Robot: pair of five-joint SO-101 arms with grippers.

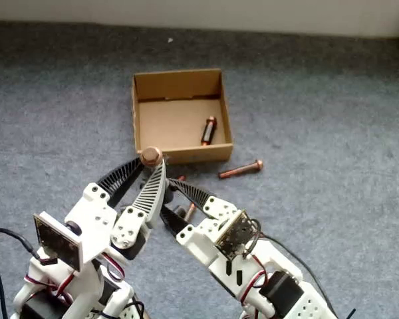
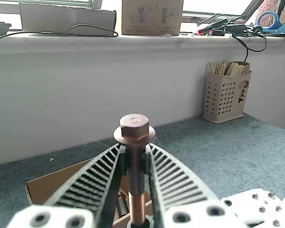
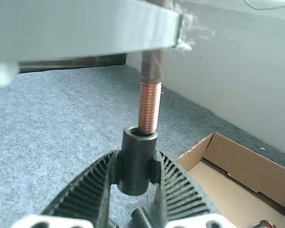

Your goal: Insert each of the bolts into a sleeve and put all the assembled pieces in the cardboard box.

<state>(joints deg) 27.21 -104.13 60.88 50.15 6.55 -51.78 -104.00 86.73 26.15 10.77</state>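
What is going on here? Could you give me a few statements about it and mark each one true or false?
1. The left gripper is shut on a copper bolt held upright. True.
2. The right gripper is empty. False: it is shut on a black sleeve, and the bolt's threaded tip is at the sleeve's mouth.
3. The cardboard box has nothing in it. False: one assembled piece lies inside.
4. A loose bolt lies on the carpet just outside the box. True.
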